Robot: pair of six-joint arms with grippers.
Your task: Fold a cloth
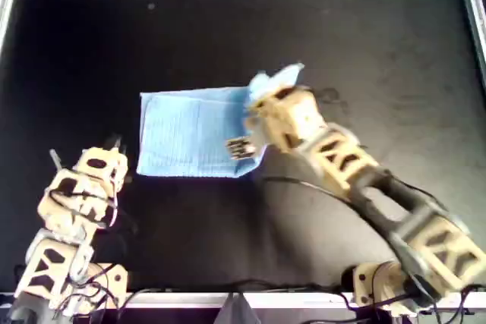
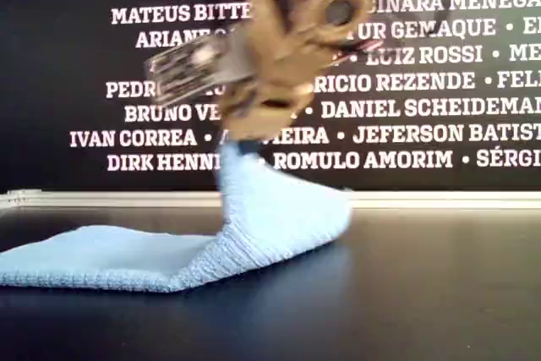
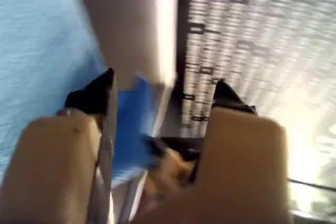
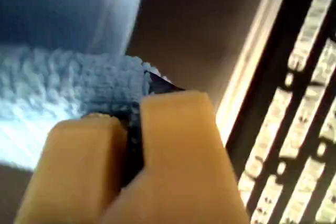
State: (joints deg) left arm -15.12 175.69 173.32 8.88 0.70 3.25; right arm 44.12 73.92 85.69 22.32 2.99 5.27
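The cloth [image 1: 190, 133] lies mid-frame in the overhead view on the dark desk [image 1: 342, 36], its long side running left to right. My second gripper [image 1: 262, 104] is clenched on its upper right corner, lifted, so the flat remainder stretches leftward from it. My first gripper [image 1: 114, 144] waits at lower left, just off the cloth's left edge, apparently released, though its blurred view leaves doubt.

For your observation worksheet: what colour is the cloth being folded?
The cloth is plain light blue, clearest in the overhead view.
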